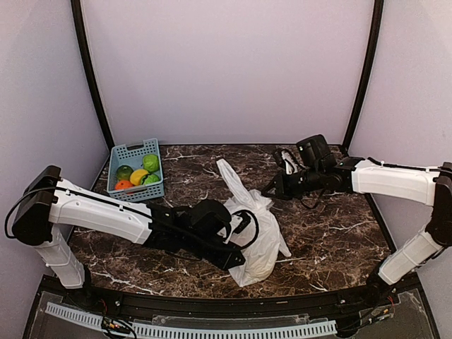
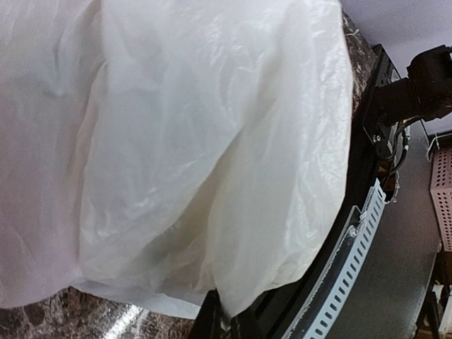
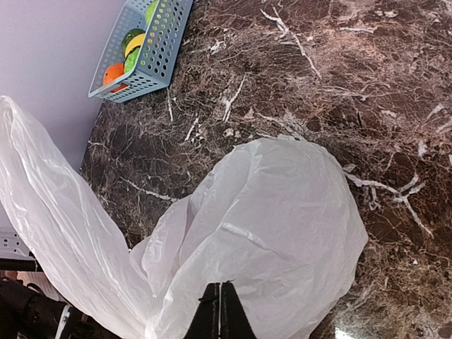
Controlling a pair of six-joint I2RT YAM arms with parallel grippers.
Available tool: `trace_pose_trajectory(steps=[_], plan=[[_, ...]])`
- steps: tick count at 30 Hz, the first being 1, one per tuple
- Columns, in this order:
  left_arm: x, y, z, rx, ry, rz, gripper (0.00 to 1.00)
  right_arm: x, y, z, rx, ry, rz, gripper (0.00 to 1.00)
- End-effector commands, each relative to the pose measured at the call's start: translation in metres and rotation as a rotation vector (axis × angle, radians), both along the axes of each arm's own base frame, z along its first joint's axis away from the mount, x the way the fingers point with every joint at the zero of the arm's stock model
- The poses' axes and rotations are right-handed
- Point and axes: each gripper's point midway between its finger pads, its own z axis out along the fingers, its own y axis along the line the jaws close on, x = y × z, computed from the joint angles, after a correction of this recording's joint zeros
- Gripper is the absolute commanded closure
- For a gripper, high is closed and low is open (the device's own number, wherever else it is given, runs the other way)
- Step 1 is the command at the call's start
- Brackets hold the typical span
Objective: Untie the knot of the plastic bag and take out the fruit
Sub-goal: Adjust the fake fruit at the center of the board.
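Bag-opening apparently in progress: right gripper (image 3: pixel 219 300) shut empty right by plastic bag (image 1: pixel 267 244); left gripper (image 1: pixel 244 222) against it, grip unclear; next likely needs right grip, then steady opposing pull.

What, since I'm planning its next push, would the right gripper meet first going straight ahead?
The bag: its plastic lies right at the tips of the shut right gripper, possibly touching them; depth there is unclear.
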Motion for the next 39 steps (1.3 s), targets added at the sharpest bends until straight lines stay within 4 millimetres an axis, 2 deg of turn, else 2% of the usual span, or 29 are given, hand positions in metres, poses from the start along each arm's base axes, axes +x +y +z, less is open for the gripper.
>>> trace_pose_trajectory(steps=[1, 6, 9, 15, 18, 21, 23, 26, 31, 33, 36, 39], plan=[[0.006, 0.003, 0.008, 0.004, -0.045, 0.022, 0.98, -0.004, 0.001, 0.005, 0.024, -0.009, 0.011, 1.00], [0.027, 0.019, 0.025, -0.015, -0.121, 0.104, 0.99, -0.014, -0.004, 0.019, 0.041, -0.043, 0.022, 1.00], [0.053, 0.038, 0.032, -0.027, -0.147, 0.185, 0.99, -0.022, -0.008, 0.025, 0.038, -0.060, 0.033, 1.00], [0.093, 0.076, 0.039, -0.028, -0.195, 0.271, 0.99, -0.040, -0.003, 0.020, 0.028, -0.039, 0.074, 1.00], [0.107, 0.090, 0.039, -0.001, -0.224, 0.278, 0.99, -0.047, 0.004, 0.020, 0.015, -0.049, 0.086, 1.00], [0.122, 0.109, 0.032, 0.044, -0.232, 0.304, 0.99, -0.043, 0.003, 0.030, 0.009, -0.091, 0.056, 1.00], [0.128, 0.121, 0.025, 0.071, -0.225, 0.327, 0.99, -0.038, -0.002, 0.037, 0.001, -0.126, 0.031, 0.90], [0.137, 0.137, 0.021, 0.076, -0.208, 0.366, 0.99, -0.032, -0.008, 0.043, -0.017, -0.159, 0.016, 0.81], [0.145, 0.146, 0.018, 0.023, -0.169, 0.413, 0.99, -0.019, -0.019, 0.035, -0.048, -0.146, 0.010, 0.77], [0.150, 0.149, 0.020, 0.020, -0.170, 0.429, 0.99, -0.015, -0.020, 0.035, -0.054, -0.159, 0.019, 0.72], [0.157, 0.153, 0.024, 0.021, -0.179, 0.446, 0.99, -0.010, -0.014, 0.038, -0.069, -0.191, 0.057, 0.66], [0.160, 0.156, 0.031, 0.025, -0.190, 0.451, 0.93, -0.005, -0.008, 0.041, -0.089, -0.212, 0.096, 0.61]])
